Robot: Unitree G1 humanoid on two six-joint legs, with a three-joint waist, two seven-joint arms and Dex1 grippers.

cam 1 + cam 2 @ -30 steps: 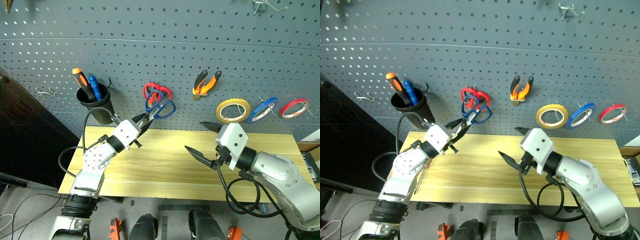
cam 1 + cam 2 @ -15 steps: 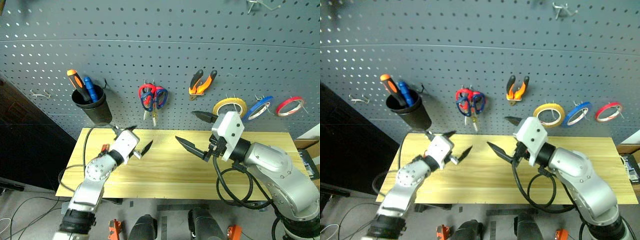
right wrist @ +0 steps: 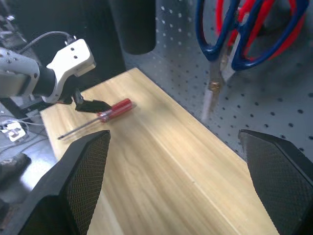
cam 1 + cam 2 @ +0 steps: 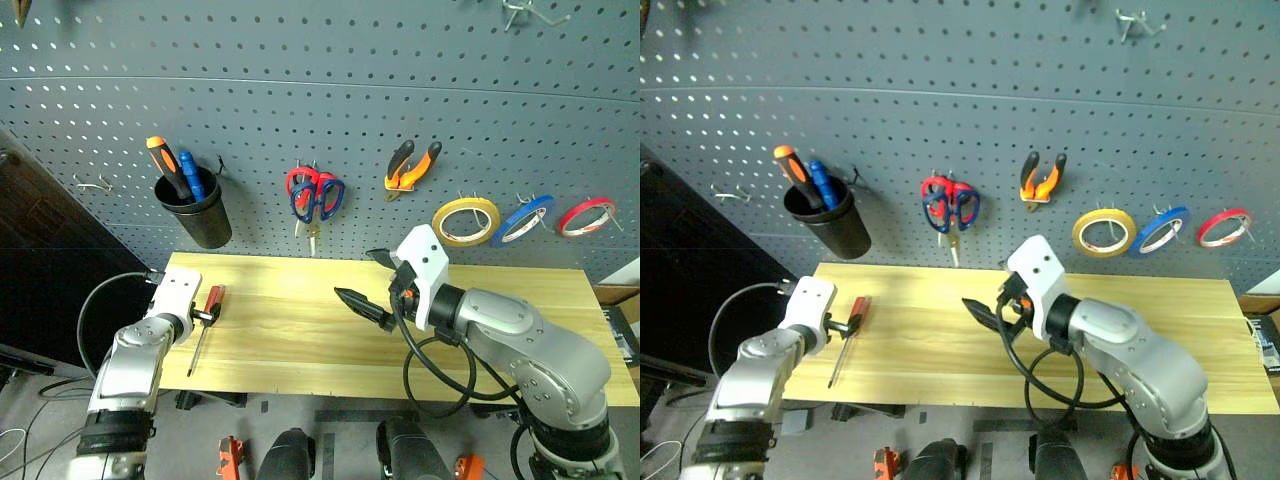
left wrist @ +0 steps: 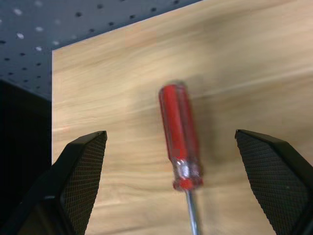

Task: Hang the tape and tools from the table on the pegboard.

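Screwdriver (image 4: 205, 325), the slim red-handled one, lies flat on the bench (image 4: 300, 330) near its left end, handle toward the pegboard (image 4: 320, 110), shaft pointing at the front edge. I see my left hand (image 4: 205, 316) low over the handle, fingers spread wide on either side of it in the left wrist view and gripping nothing. My right hand (image 4: 372, 283) hangs above the middle of the bench, jaws wide apart and empty.

On the pegboard I note the dark-blue-handled scissors (image 4: 318, 203) hung on a hook together with the red-handled scissors (image 4: 306, 180), blades down. The orange-and-black pliers (image 4: 411, 164) hang just to their right. Further right in a row sit the yellow tape roll (image 4: 466, 221), the blue tape (image 4: 526, 220) and the thin red roll (image 4: 587, 215), each on its own hook. A black cup (image 4: 194, 212) at the left holds an orange-handled screwdriver (image 4: 162, 165) and a blue-handled screwdriver (image 4: 190, 172).
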